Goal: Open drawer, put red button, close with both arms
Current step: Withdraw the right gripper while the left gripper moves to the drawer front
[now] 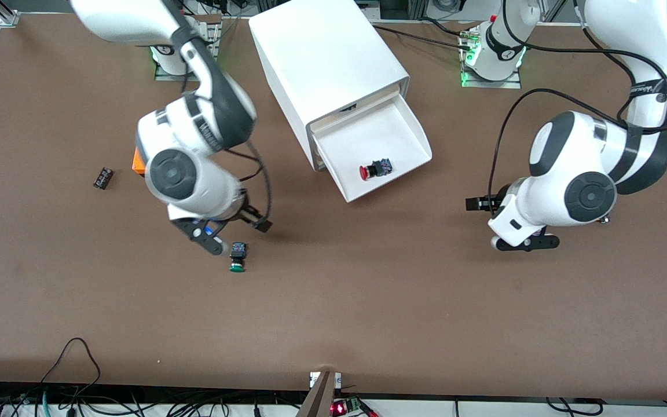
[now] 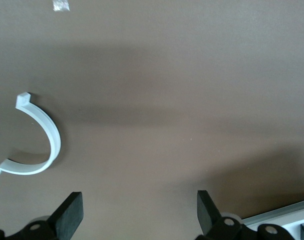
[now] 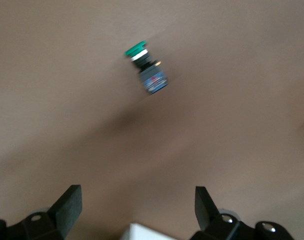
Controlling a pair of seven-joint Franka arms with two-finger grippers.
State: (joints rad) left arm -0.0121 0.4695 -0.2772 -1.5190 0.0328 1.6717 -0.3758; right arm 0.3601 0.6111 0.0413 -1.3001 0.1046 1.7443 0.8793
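The white cabinet stands at the middle of the table's robot side. Its drawer is pulled out toward the front camera. The red button lies on its side in the drawer, near the front edge. My right gripper is open and empty, well above the table just beside the green-capped button. That button also shows in the right wrist view, ahead of my open right gripper. My left gripper is open and empty over bare table toward the left arm's end, apart from the drawer; in its wrist view nothing is between the fingers.
A small dark block lies toward the right arm's end. An orange object is partly hidden by the right arm. A white curved plastic piece lies on the table under the left gripper.
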